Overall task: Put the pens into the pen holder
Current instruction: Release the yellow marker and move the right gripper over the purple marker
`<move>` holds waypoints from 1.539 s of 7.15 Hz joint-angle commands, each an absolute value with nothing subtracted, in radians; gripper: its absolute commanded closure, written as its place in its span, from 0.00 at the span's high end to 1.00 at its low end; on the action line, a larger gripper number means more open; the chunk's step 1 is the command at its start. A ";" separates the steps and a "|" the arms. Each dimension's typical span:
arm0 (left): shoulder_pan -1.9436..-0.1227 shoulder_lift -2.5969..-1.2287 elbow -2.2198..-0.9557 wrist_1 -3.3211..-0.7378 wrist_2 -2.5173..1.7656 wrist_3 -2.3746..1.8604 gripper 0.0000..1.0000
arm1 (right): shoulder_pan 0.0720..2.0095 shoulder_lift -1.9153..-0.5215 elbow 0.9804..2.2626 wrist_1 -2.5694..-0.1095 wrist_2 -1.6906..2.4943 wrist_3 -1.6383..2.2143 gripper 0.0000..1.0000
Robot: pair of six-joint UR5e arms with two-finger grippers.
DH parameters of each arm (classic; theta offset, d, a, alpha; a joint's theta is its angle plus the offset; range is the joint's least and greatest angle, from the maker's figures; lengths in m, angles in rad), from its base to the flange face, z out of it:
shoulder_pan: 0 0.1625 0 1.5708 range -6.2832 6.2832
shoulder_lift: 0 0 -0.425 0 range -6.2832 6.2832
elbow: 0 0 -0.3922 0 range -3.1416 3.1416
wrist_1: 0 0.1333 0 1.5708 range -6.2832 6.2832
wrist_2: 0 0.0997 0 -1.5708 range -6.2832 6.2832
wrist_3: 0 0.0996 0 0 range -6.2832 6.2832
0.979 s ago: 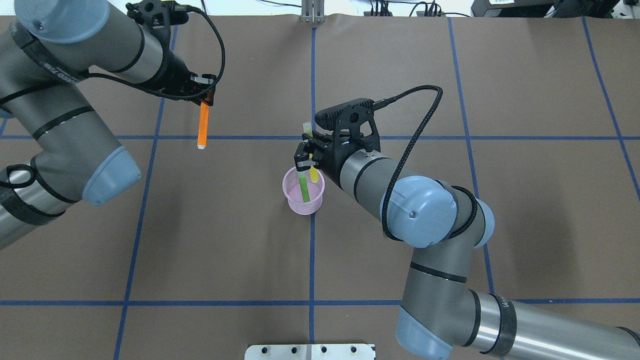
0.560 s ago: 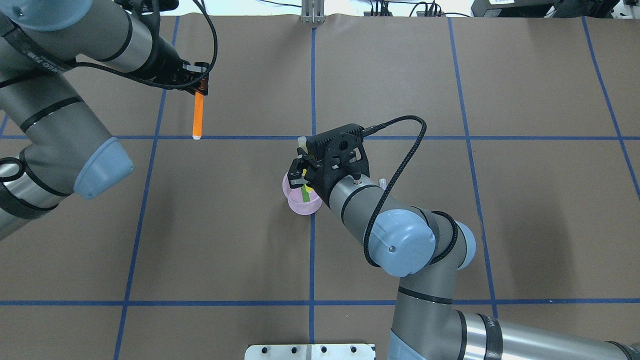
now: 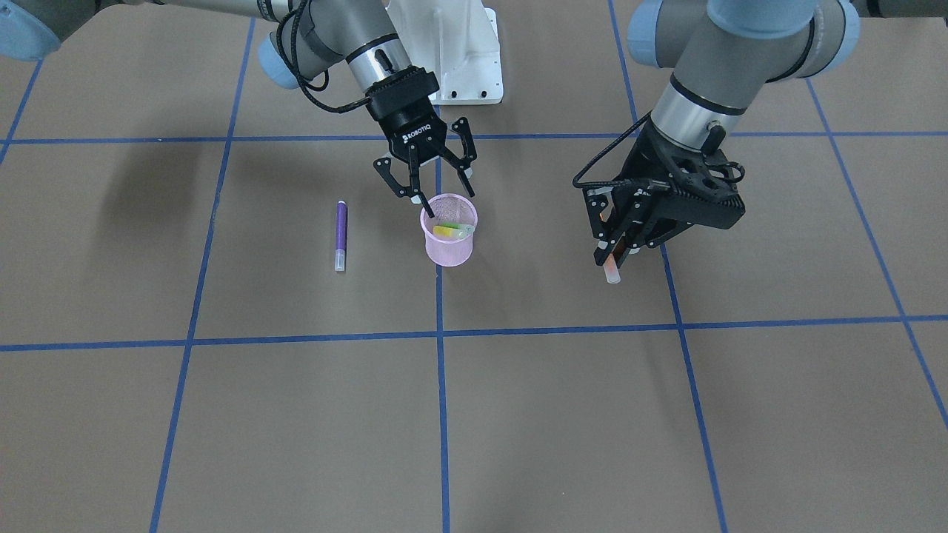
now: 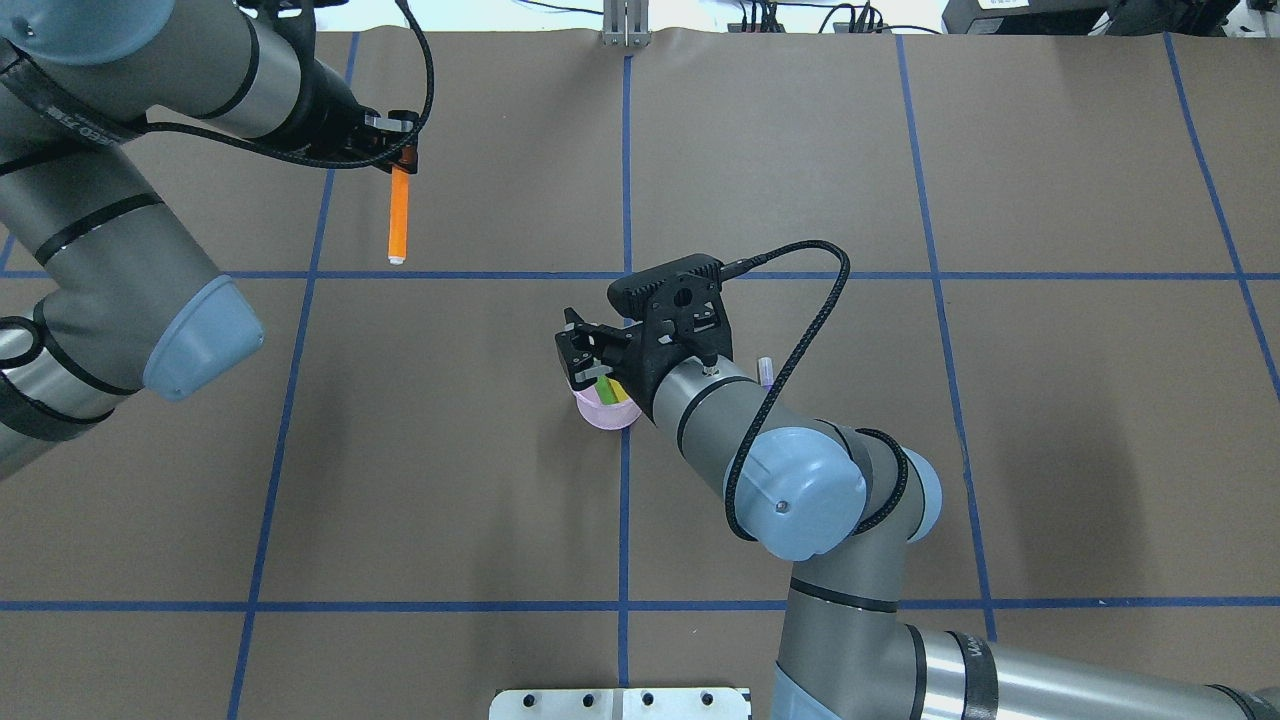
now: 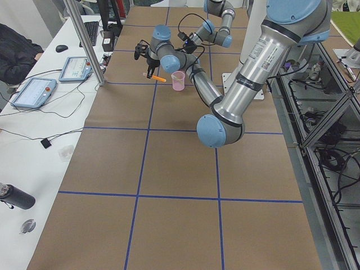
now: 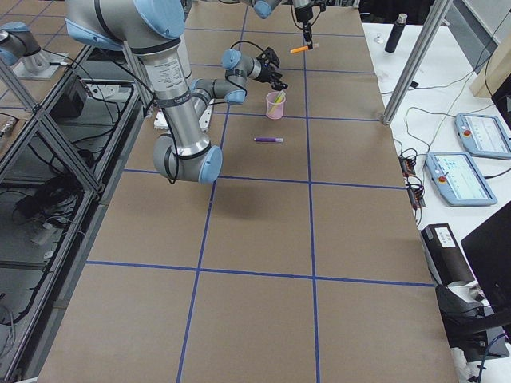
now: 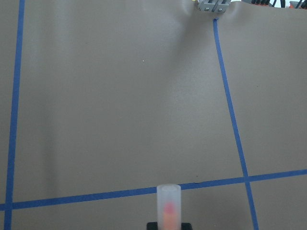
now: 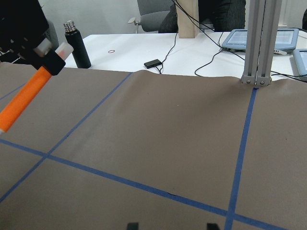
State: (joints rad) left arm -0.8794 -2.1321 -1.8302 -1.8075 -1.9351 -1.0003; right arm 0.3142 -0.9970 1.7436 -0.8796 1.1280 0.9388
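Right fingers (image 3: 413,194): apart, pen holder (image 3: 449,248) just beneath; green pen (image 3: 453,229) inside, apparently free of them.
Left fingers (image 3: 598,244): clamped on orange pen (image 4: 399,215), held ready.

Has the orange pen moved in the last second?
Yes. Overhead, the orange pen went up-view: its tip was below the horizontal blue tape line, now just above it.

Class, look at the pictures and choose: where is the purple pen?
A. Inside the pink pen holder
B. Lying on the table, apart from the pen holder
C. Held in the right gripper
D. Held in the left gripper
B: the purple pen lies flat on the table, clear of the pen holder. The left gripper holds the orange pen, and the right gripper is open and empty.
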 commanded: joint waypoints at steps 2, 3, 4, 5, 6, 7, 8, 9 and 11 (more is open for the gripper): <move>-0.841 -2.026 -1.905 -2.067 -1.658 -1.009 0.00 | 0.485 -0.999 1.895 -1.234 1.548 1.190 0.99; -0.771 -1.941 -1.890 -2.250 -1.578 -1.011 0.00 | 0.588 -1.003 1.908 -1.391 1.750 1.196 0.99; -0.705 -1.939 -1.864 -2.355 -1.483 -1.041 0.00 | 0.680 -1.015 1.907 -1.539 1.933 1.193 0.99; -0.639 -1.951 -1.865 -2.411 -1.467 -1.096 0.00 | 0.721 -1.023 1.901 -1.627 2.004 1.178 0.99; -0.615 -1.997 -1.862 -2.436 -1.466 -1.112 0.00 | 0.719 -1.041 1.881 -1.626 2.005 1.178 0.99; -0.560 -2.022 -1.846 -2.425 -1.457 -1.109 0.00 | 0.715 -1.045 1.840 -1.621 1.991 1.193 0.99; -0.537 -2.064 -1.798 -2.427 -1.410 -1.108 0.00 | 0.697 -1.042 1.821 -1.621 1.984 1.180 0.99; -0.522 -2.081 -1.764 -2.427 -1.407 -1.104 0.00 | 0.675 -1.035 1.798 -1.621 1.983 1.174 0.99; -0.500 -2.138 -1.682 -2.433 -1.373 -1.103 0.00 | 0.660 -1.032 1.786 -1.623 1.983 1.170 0.99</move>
State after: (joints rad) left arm -0.5185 -2.1064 -1.7264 -2.4302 -1.3961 -1.1038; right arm 0.6690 -1.0333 1.7939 -1.6217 1.9837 1.1731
